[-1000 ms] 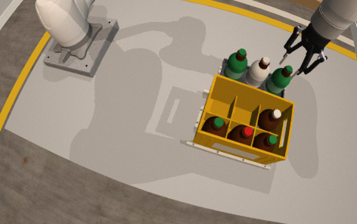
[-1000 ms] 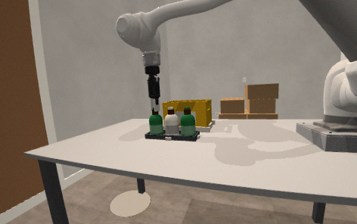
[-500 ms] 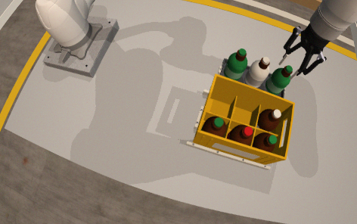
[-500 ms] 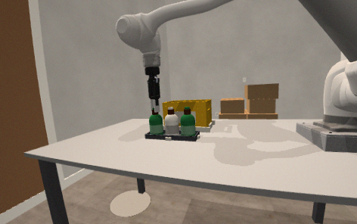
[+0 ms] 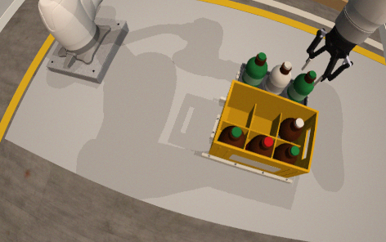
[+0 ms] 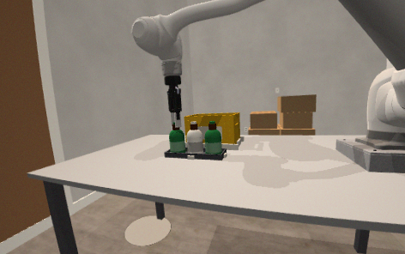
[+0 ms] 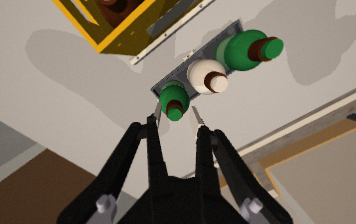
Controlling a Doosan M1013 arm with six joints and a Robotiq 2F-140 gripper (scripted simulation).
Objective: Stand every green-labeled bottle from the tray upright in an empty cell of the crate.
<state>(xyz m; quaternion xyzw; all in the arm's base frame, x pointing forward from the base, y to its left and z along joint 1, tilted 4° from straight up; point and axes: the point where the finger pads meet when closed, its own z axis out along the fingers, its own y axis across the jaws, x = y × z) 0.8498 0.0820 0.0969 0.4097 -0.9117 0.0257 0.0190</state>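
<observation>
A dark tray point(image 6: 195, 154) holds three upright bottles just behind the yellow crate point(image 5: 263, 128). They are two green-labeled bottles point(image 5: 255, 69) point(image 5: 302, 86) with a white-labeled bottle point(image 5: 279, 78) between them. My gripper point(image 5: 316, 69) hangs straight above the end green bottle point(image 7: 174, 101). Its fingers are partly open on either side of the cap, level with it, and hold nothing. The crate holds four upright brown bottles: a green-capped one point(image 5: 234, 136), a red-capped one point(image 5: 263, 144), another green-capped one point(image 5: 289, 152) and a white-capped one point(image 5: 293, 127). Two back cells point(image 5: 239, 110) point(image 5: 266, 116) are empty.
The arm's base point(image 5: 82, 37) stands at the table's far left corner. A yellow line point(image 5: 24, 82) runs along the table's edge. Cardboard boxes point(image 6: 285, 116) stand beyond the table behind the crate.
</observation>
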